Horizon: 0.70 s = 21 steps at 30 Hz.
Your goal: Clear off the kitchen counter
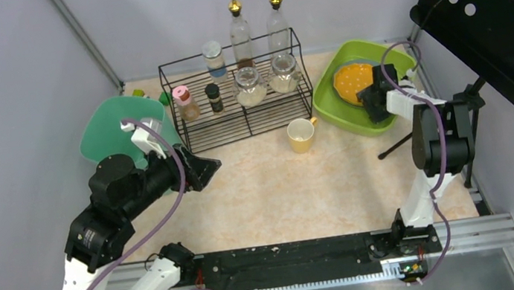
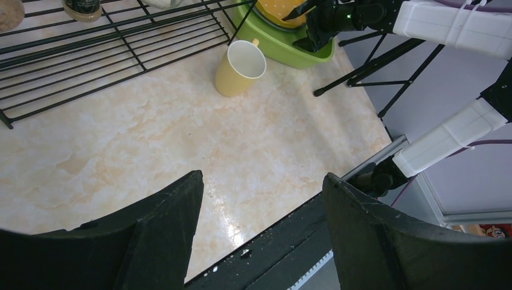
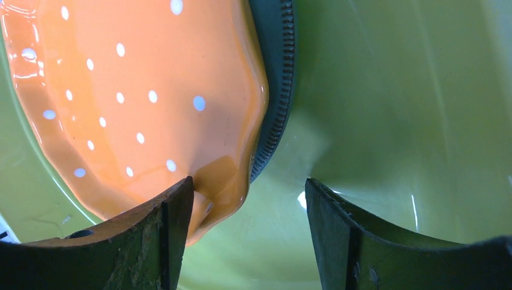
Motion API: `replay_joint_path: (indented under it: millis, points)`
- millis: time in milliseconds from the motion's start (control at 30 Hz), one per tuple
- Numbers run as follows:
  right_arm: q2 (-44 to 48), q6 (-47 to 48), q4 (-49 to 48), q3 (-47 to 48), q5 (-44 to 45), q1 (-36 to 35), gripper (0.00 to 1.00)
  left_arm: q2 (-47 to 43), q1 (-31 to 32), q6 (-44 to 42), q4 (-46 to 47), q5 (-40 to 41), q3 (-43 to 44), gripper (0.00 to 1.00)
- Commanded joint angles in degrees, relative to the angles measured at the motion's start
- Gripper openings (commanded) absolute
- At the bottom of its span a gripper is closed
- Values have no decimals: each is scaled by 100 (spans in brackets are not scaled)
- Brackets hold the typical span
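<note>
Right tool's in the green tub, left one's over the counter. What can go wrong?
1. The right tool stands open at the glossy edge of the orange plate; a pinch there may slip, or drag the dark ridged dish under it.
2. The yellow mug stands upright close to the rack and the tub; the open left tool could tip it on approach.
3. The black stand has legs beside the right arm; it might snag.

Yellow mug (image 1: 301,134) upright on kitchen counter (image 1: 267,188) beside wire rack (image 1: 236,121); right pincer (image 1: 366,97) over plate (image 1: 347,79) in green tub (image 1: 330,109).
</note>
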<state>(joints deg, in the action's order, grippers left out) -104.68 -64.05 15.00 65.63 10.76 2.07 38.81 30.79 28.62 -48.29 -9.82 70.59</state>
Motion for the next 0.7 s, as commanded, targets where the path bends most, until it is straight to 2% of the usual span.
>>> replay_joint_path:
  millis: [0, 267, 533, 667]
  points:
    - [23, 31, -80, 282, 11, 36, 67, 122, -12, -14, 93, -2, -8, 77]
    - [445, 225, 79, 426, -293, 33, 67, 330, -11, -15, 231, -98, -15, 77]
    - [1585, 651, 98, 109, -357, 28, 69, 348, -15, -23, 210, -27, -8, 77]
    - [2006, 1106, 195, 62, -511, -46, 69, 355, -16, -53, 210, -33, -54, 81]
